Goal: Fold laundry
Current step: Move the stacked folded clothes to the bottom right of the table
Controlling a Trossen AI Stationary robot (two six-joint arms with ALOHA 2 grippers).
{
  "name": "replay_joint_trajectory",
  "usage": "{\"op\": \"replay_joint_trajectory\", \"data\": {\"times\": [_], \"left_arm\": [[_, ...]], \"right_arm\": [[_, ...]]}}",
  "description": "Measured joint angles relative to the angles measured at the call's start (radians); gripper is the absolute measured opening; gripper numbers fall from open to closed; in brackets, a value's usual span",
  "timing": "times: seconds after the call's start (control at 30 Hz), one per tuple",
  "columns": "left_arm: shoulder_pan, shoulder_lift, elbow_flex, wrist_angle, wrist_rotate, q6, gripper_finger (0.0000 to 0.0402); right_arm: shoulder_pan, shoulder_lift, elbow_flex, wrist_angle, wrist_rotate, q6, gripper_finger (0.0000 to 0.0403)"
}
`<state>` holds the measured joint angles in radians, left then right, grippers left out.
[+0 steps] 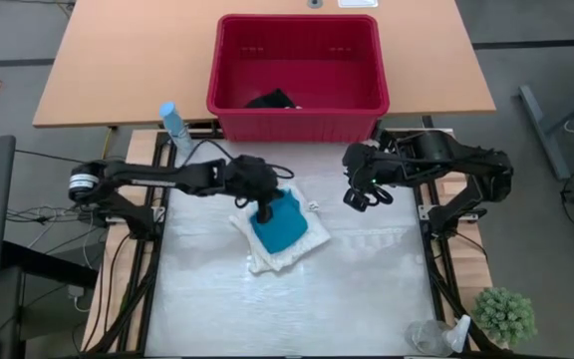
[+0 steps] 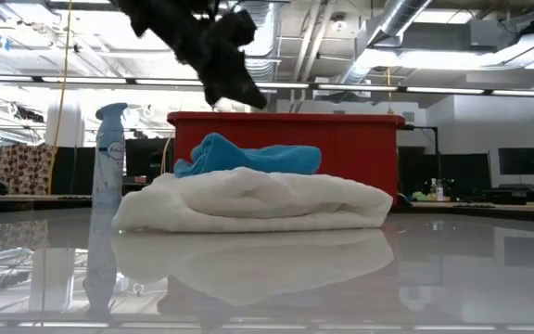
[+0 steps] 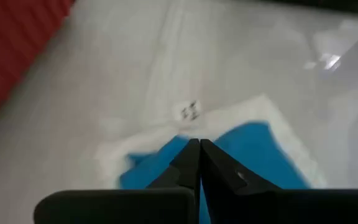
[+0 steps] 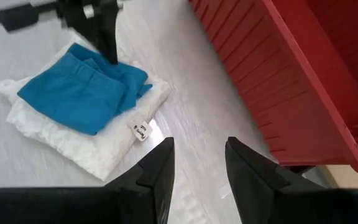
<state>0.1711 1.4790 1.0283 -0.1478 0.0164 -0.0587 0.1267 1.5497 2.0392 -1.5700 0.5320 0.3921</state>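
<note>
Folded white cloth (image 2: 258,199) is lying mid-desk with blue garment (image 1: 279,221) on top; left tool (image 1: 264,211), pressed together, is hovering above it; right tool (image 1: 365,195), spread, is waiting near the basket (image 1: 297,120).

Wooden desk (image 1: 118,60) behind white table (image 1: 367,289); grey floor (image 1: 546,40); exposed ceiling ducts (image 2: 406,19), strip lights (image 2: 471,90).
</note>
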Motion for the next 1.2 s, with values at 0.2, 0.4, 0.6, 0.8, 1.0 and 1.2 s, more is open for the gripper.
{"op": "replay_joint_trajectory", "data": {"times": [0.2,0.4,0.6,0.8,1.0,1.2], "left_arm": [[0.010,-0.073,-0.029,-0.272,0.030,0.092,0.0000],[0.047,-0.085,-0.232,-0.131,-0.084,-0.006,0.0000],[0.054,-0.085,-0.342,-0.010,-0.129,-0.119,0.0000],[0.036,-0.067,-0.366,0.010,-0.039,-0.180,0.0000],[-0.008,0.011,-0.346,0.116,0.158,-0.279,0.0000],[-0.086,0.133,-0.246,0.124,0.258,-0.301,0.0000]], "right_arm": [[0.034,0.000,0.000,0.000,0.000,0.005,0.0164],[0.071,0.000,0.000,0.000,0.011,0.063,0.0164],[0.108,-0.001,0.000,0.000,0.018,0.080,0.0164],[0.114,-0.001,0.000,0.001,0.019,0.082,0.0164],[0.113,-0.001,0.001,0.005,0.019,0.079,0.0164],[0.113,-0.001,0.001,0.006,0.019,0.077,0.0164]]}}
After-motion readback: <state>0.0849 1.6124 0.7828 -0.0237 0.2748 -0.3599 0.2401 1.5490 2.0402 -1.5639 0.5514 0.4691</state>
